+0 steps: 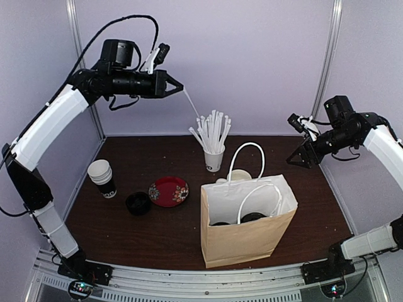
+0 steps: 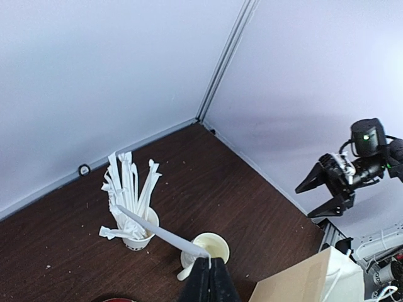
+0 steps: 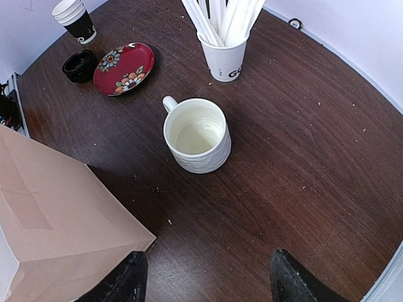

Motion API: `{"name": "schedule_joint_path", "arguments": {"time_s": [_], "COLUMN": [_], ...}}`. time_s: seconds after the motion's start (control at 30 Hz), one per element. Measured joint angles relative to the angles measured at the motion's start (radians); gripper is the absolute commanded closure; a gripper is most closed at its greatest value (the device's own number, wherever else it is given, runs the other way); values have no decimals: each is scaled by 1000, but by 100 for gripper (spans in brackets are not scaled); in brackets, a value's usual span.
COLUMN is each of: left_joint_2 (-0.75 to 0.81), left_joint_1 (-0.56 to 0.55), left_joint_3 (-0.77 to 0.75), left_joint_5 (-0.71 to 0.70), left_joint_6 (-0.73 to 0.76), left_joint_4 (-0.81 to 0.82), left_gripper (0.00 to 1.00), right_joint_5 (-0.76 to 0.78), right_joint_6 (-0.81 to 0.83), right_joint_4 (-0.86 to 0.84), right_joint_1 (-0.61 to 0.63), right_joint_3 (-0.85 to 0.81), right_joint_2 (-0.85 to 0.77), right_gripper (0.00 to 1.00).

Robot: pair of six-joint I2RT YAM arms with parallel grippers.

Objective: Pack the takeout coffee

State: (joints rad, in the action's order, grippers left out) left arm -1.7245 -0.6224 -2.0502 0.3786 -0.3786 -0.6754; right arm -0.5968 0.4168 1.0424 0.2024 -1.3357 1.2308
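Two black-lidded takeout coffees [image 1: 253, 217] are being held inside the paper bag [image 1: 245, 242] on the tabletop [image 1: 157, 233]. A white straw [image 1: 191, 99] is being pinched at one end by the closed left pincer [image 1: 181, 86], high above the straw cup [image 1: 214, 158]; the right pincer [image 1: 301, 155] is being held wide open, empty. Gripped near its tip, the straw could be swung past the bag mouth.
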Motion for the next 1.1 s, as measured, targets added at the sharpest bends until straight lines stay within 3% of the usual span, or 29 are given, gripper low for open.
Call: {"name": "schedule_joint_path", "arguments": {"time_s": [0.2, 0.4, 0.63, 0.93, 1.1], "left_joint_2": [129, 256, 395, 384, 311], "left_joint_1": [-34, -49, -135, -364, -439], "left_joint_3": [-17, -11, 117, 151, 187], "left_joint_5": [29, 168, 331, 433, 444], "left_joint_6": [22, -13, -85, -132, -132], "left_joint_4": [-53, -67, -25, 15, 50], "left_gripper": [100, 100, 100, 100, 100], "right_joint_5": [14, 20, 27, 56, 66], "right_joint_6": [3, 3, 3, 5, 5], "right_joint_4": [2, 11, 16, 19, 24], "right_joint_1": [0, 0, 0, 0, 0], "right_joint_3": [-3, -23, -50, -50, -50], "right_joint_2": [0, 2, 31, 44, 37], "right_gripper": [30, 30, 30, 30, 30]}}
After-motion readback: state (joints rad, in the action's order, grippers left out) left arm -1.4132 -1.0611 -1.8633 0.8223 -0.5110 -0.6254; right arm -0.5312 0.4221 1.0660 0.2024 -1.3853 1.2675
